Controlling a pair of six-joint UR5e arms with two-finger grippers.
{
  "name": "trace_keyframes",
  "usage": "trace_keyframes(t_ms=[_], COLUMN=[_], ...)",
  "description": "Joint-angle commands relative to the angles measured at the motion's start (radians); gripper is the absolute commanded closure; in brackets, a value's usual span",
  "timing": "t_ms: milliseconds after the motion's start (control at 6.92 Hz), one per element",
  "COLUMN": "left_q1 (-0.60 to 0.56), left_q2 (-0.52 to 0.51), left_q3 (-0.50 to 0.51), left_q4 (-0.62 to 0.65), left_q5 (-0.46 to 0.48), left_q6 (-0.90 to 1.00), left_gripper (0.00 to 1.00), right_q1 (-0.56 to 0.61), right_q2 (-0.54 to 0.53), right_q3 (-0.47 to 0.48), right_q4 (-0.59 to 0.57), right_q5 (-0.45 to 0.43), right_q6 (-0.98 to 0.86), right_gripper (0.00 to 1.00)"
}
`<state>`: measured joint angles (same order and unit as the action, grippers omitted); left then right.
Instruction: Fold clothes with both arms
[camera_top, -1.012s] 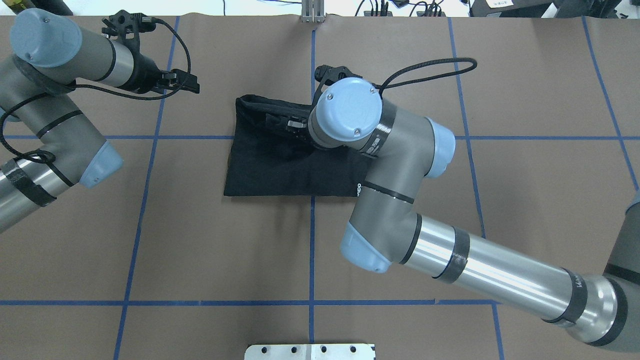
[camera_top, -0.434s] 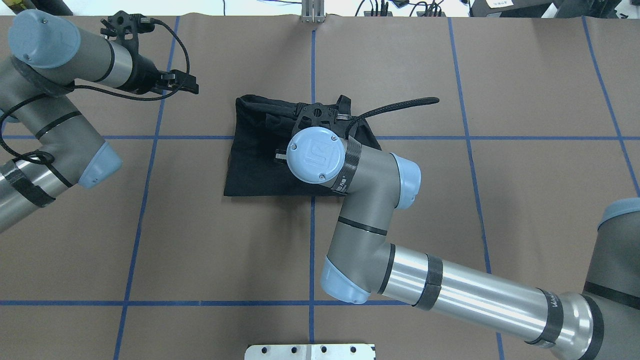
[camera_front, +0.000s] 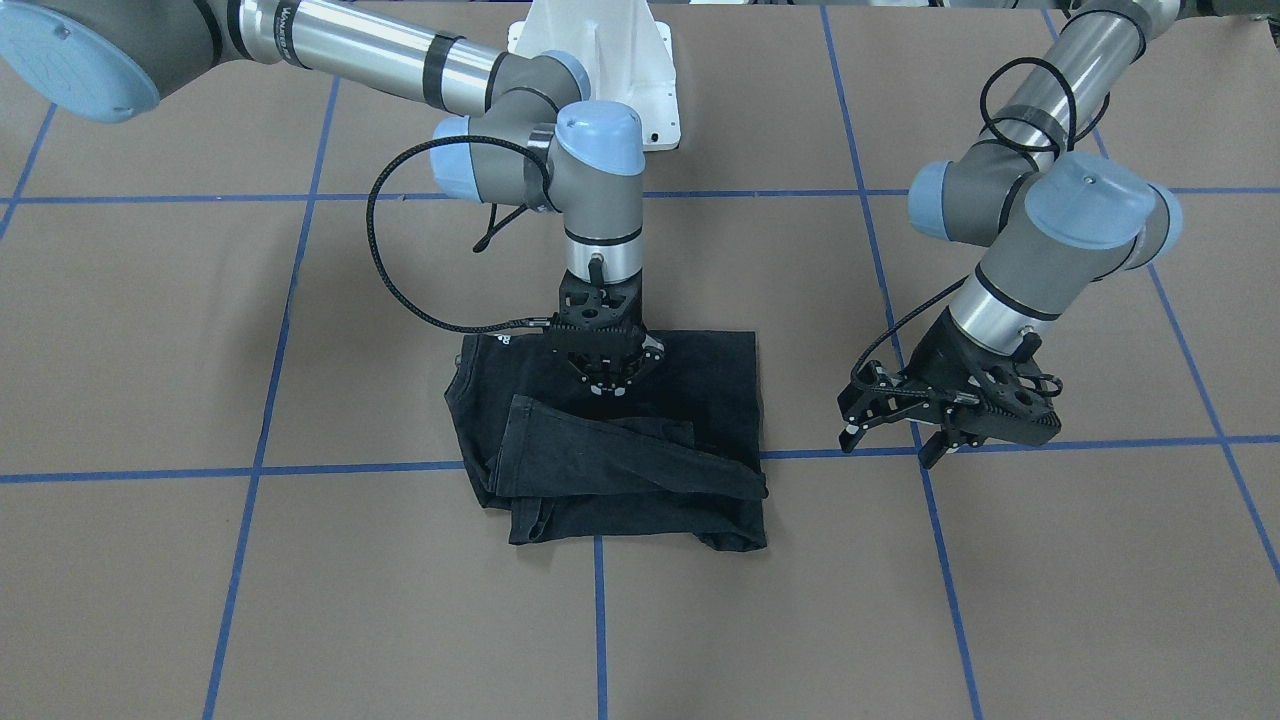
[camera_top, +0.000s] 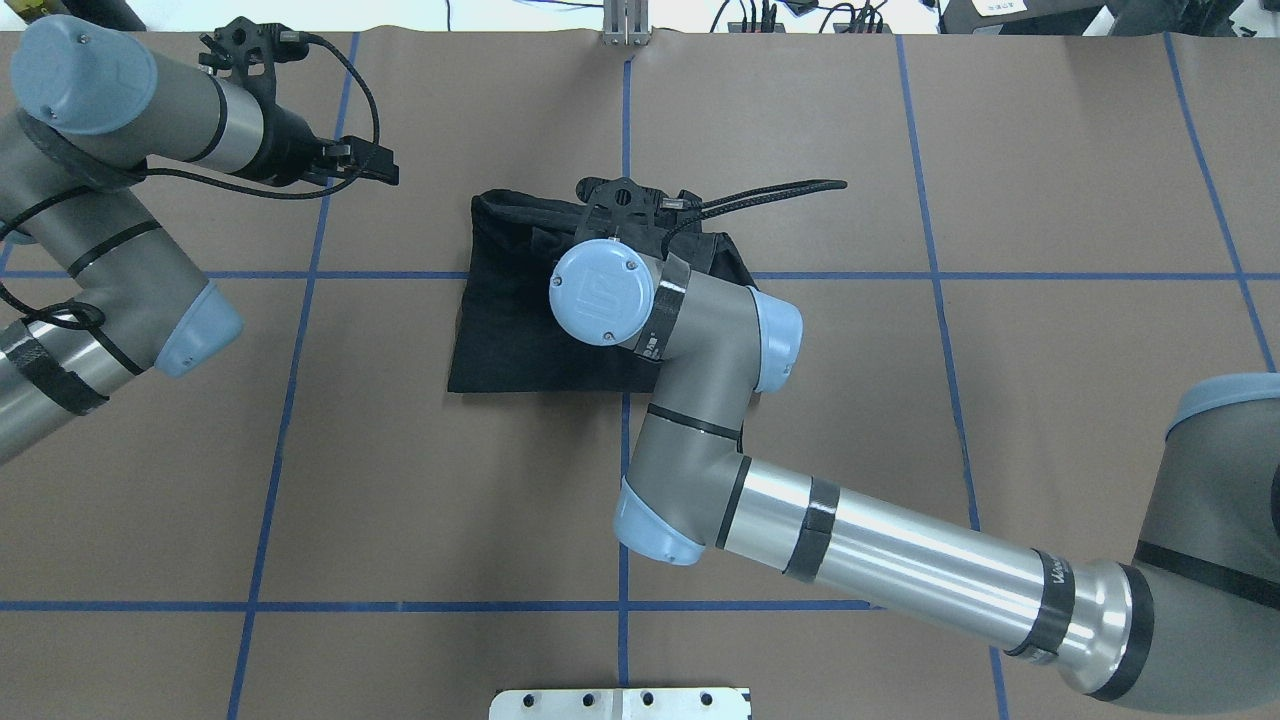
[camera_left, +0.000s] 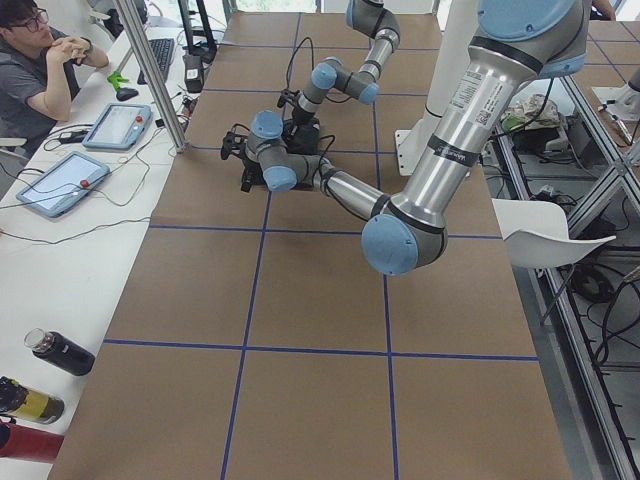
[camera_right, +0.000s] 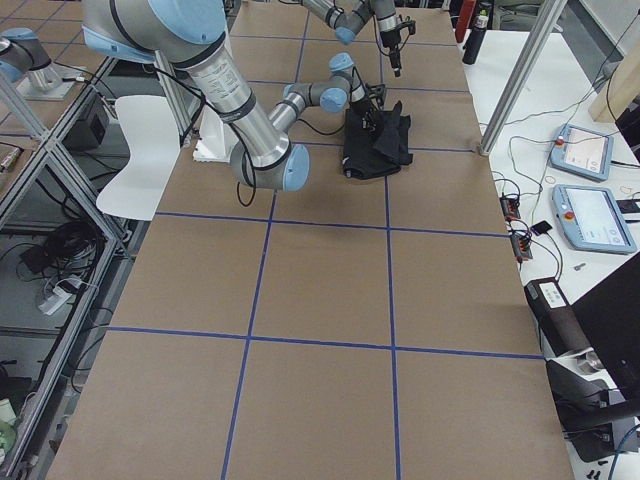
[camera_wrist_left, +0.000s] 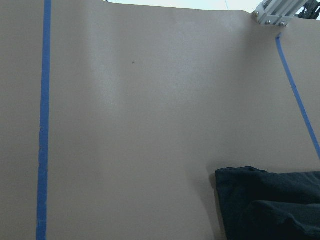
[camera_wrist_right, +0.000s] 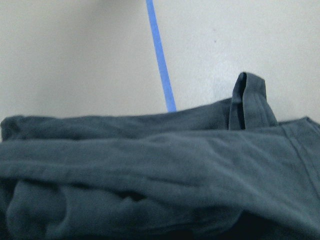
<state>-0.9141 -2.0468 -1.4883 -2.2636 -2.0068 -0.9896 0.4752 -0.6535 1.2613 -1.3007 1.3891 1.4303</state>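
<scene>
One black T-shirt (camera_front: 620, 480), laid as a loose folded bundle at the middle of the table (camera_front: 300, 600), is judged light, soft and limp, best pinched at a doubled edge; the jaws of the right gripper (camera_front: 605, 378) just above it are shut, while the left gripper (camera_front: 885, 428) is held open and empty, well aside.

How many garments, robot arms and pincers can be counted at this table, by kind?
Black T-shirt: 1
Robot arms: 2, left arm and right arm
Pincers: 2, left pincer and right pincer
Total: 5
</scene>
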Motion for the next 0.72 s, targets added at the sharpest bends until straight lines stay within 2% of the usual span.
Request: trace_keyframes(t_ms=[0, 145, 289, 578], left_q1=[0.0, -0.002, -0.003, -0.002], left_q2=[0.025, 0.025, 0.03, 0.045], left_q3=[-0.044, -0.058, -0.07, -0.081], left_q4=[0.004, 0.012, 0.015, 0.015], left_q5=[-0.003, -0.035, -0.041, -0.041], left_q6=[-0.003, -0.006, -0.007, -0.007], left_gripper=[0.0, 0.0, 0.0, 0.0], right_q1=[0.09, 0.138, 0.175, 0.195], right_q2=[0.023, 0.032, 0.064, 0.106], right_q3=[-0.123, -0.19, -0.289, -0.318], right_q4=[0.087, 0.113, 0.218, 0.241], right_q5=[-0.042, -0.051, -0.051, -0.033], right_q6=[-0.069, -0.127, -0.169, -0.176], right_gripper=[1.0, 1.0, 1.0, 1.0])
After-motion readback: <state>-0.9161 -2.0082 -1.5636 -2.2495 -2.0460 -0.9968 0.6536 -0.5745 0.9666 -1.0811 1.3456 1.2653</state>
